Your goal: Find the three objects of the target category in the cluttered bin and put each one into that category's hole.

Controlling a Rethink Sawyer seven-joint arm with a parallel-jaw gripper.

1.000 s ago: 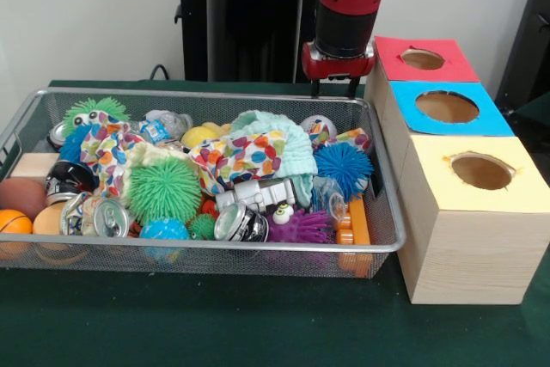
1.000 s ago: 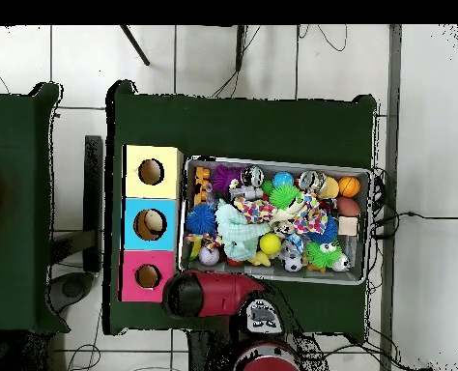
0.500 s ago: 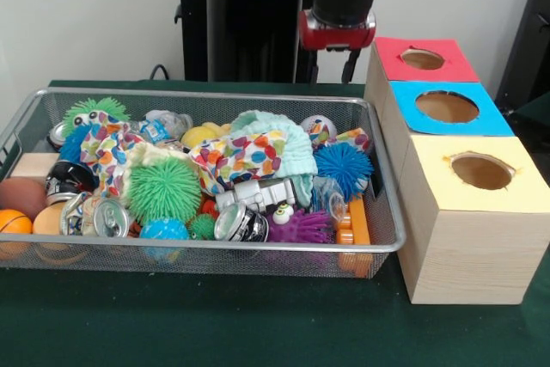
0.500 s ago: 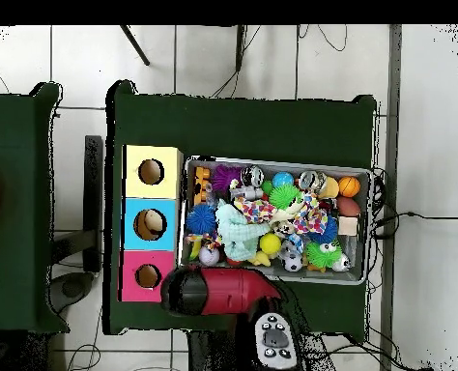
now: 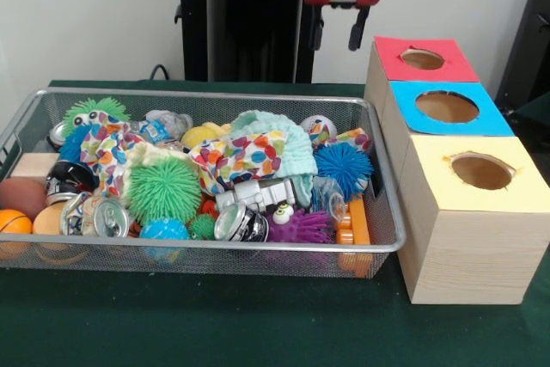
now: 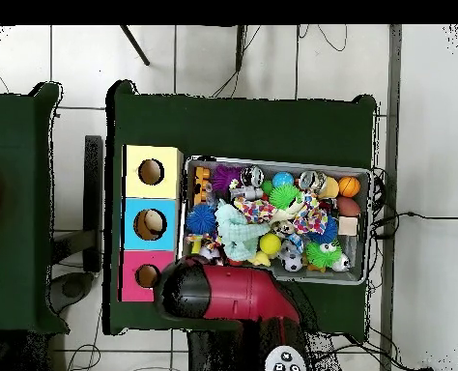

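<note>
The bin (image 5: 206, 94) is a shallow silver wire-mesh basket full of mixed toys; it also shows in the overhead view (image 6: 271, 161). In it lie a green spiky ball (image 5: 163, 189), a blue spiky ball (image 5: 342, 165), crushed cans (image 5: 241, 223), a patterned cloth (image 5: 245, 156) and an orange ball (image 5: 13, 223). My gripper (image 5: 337, 30) hangs high over the bin's far right corner, beside the red-topped box (image 5: 423, 59). Its fingers (image 5: 357, 30) stand apart with nothing between them. In the overhead view the red arm (image 6: 223, 293) hides it.
Three wooden boxes with round holes stand in a row right of the bin: red-topped, blue-topped (image 5: 447, 107) and yellow-topped (image 5: 481, 171). In the overhead view a pale thing shows inside the blue-topped box's hole (image 6: 154, 224). The black pedestal (image 5: 245, 19) stands behind the bin.
The gripper has risen from the bin's far rim to the top of the front view. In the overhead view the arm's head has swung towards the boxes. The bin's contents have not moved.
</note>
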